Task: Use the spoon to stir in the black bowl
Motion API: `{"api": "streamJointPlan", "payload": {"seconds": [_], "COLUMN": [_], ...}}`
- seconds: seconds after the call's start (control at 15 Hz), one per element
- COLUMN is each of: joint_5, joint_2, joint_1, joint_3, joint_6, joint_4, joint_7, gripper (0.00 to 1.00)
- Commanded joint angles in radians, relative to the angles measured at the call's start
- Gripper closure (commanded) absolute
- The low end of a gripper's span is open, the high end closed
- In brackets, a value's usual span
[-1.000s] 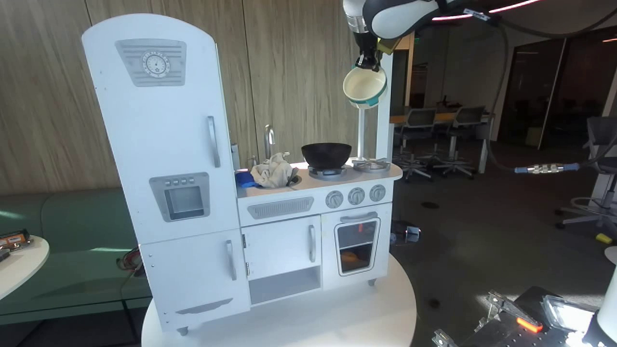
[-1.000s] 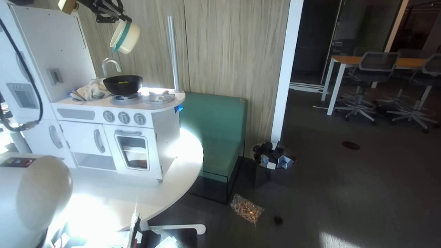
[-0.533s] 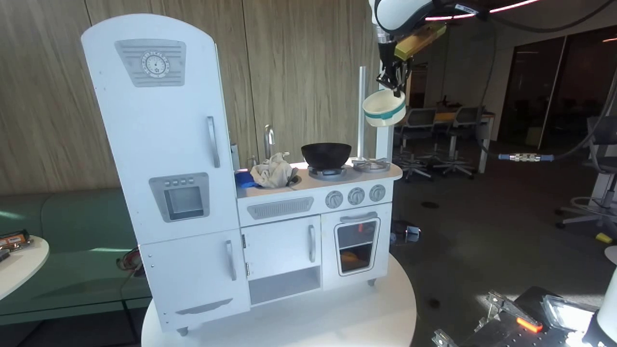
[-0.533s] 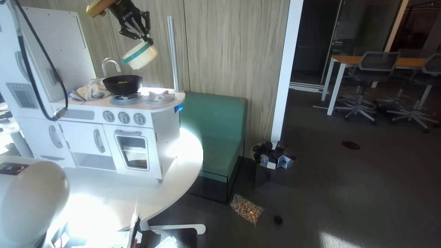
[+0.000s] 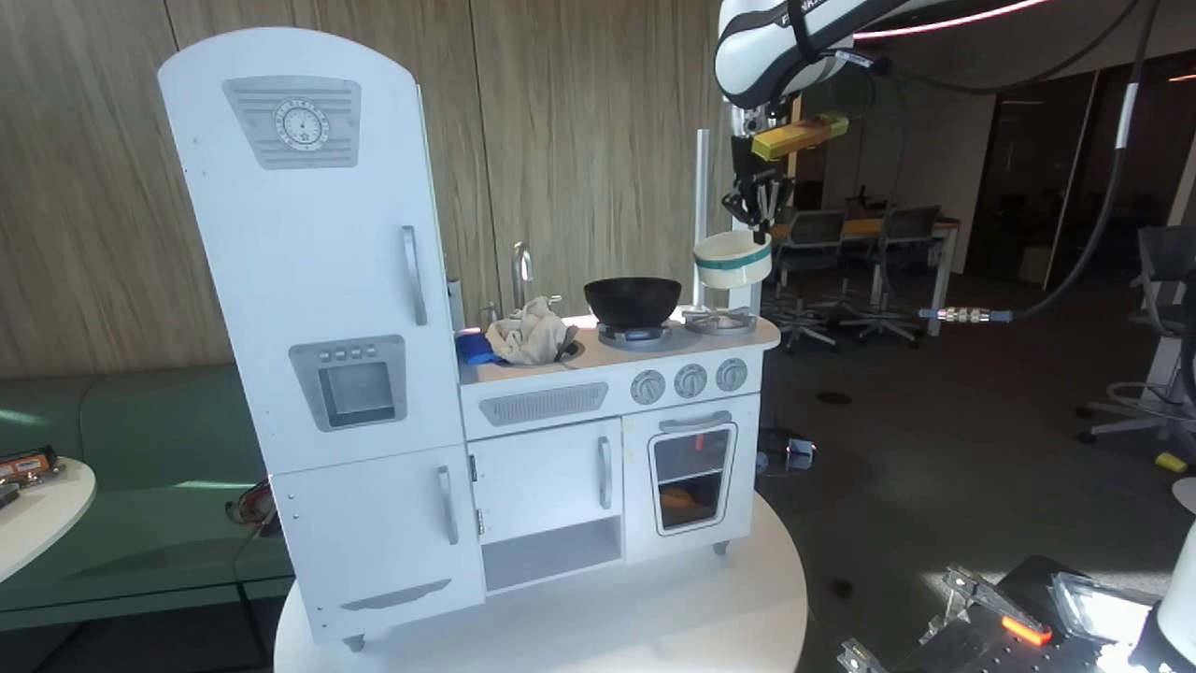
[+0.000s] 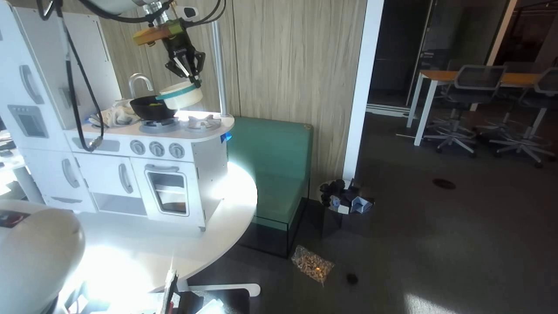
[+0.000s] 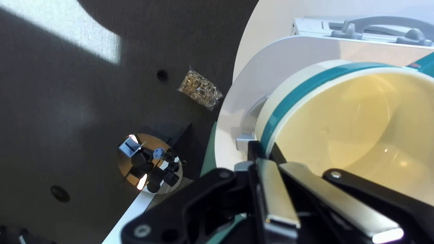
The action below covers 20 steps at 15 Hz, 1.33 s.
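Matt black bowl (image 5: 633,302), smooth glossy cream pot (image 7: 342,128), wrinkled cloth (image 5: 528,332), shiny metal faucet (image 5: 519,279), wood-grain wall (image 5: 579,112)

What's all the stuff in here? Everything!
Toy kitchen: one, white, on round table.
Burners: two, grey, on counter.
Bowl: one, black, on a burner.
Pot: one, cream and teal, above counter.
Cloth: one, beige, near bowl.
Unclear thing: one, blue, beside cloth.
Faucet: one, silver, behind cloth.
Bag: one, clear, on floor.
Bench: at least one, green, by wall.
Chairs: several, grey, in background.
Arm: one, white and black, overhead.
Gripper: one, black, clamped on pot.
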Motion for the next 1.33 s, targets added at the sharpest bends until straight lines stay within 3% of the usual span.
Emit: {"api": "streamJointPlan", "payload": {"seconds": [0.0, 1.0, 1.07, 1.13, 1.27], "joint_5": [0.06, 0.122, 0.13, 0.137, 0.155], "joint_2": [0.075, 0.294, 0.302, 0.308, 0.318], "joint_1": [-0.018, -0.054, -0.055, -0.057, -0.062], "joint_3": [-0.012, -0.031, -0.031, -0.032, -0.034], "joint_6": [-0.014, -0.014, -0.01, -0.011, -0.009], "joint_4": [0.072, 0.275, 0.283, 0.291, 0.304], "joint_7": [-0.06, -0.12, -0.116, -0.115, -0.111], "gripper": [0.98, 0.98, 0.89, 0.69, 0.56]}}
